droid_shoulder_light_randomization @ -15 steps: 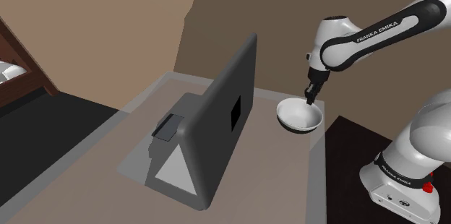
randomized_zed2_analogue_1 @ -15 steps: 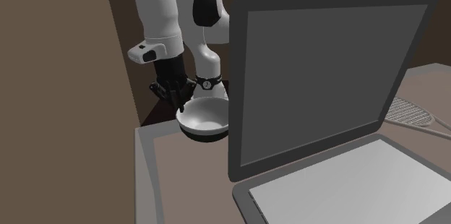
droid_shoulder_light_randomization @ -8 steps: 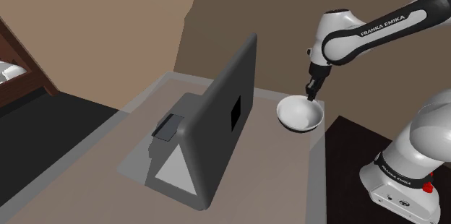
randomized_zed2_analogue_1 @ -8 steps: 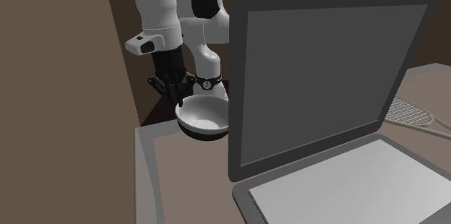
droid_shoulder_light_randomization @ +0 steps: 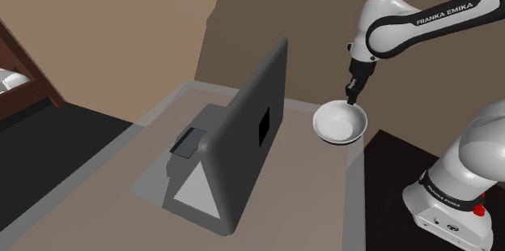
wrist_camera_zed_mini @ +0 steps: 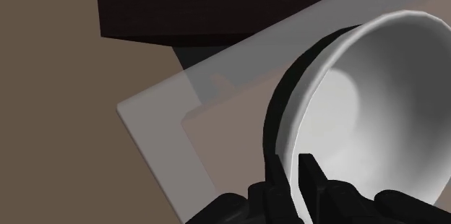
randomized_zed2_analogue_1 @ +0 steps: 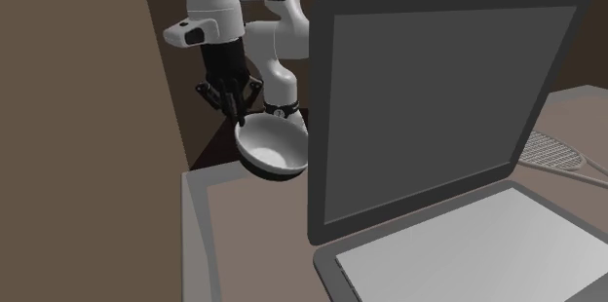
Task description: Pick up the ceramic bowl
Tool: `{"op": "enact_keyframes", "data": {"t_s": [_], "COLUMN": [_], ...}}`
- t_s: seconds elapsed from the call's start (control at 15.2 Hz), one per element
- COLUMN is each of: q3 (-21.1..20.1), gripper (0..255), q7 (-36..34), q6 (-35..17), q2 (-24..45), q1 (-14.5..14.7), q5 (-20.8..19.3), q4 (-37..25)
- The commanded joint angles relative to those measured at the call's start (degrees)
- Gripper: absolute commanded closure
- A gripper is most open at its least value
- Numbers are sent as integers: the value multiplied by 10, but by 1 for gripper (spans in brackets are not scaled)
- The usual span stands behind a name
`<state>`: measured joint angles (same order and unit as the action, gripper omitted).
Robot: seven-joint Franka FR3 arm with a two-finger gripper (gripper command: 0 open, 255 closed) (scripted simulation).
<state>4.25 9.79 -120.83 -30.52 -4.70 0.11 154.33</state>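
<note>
The gripper is clenched on the rim of the bowl. In the wrist view the two black fingers clasp the rim from both sides, one on the white inside and one on the dark outside of the bowl.

In the shoulder view the bowl is at the middle right of the frame, under the arm, and its white inside faces the camera. In the second exterior view the bowl is just left of centre. It hangs tilted from the gripper, with the held side higher, and it seems to be lifted a little over the far corner of the table.

The open laptop stands on the same table and takes the right half of this frame; the bowl is just beside its screen edge. In the shoulder view the laptop is in the centre, its back towards the bowl.
</note>
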Motion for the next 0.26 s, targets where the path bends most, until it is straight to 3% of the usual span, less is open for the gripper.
{"op": "enact_keyframes", "data": {"t_s": [0.0,0.2], "q3": [0,0], "gripper": [255,255], "q7": [0,-1], "q6": [19,29], "q2": [-8,-12], "q1": [-1,-1], "q5": [-1,-1], "q4": [-11,-17]}}
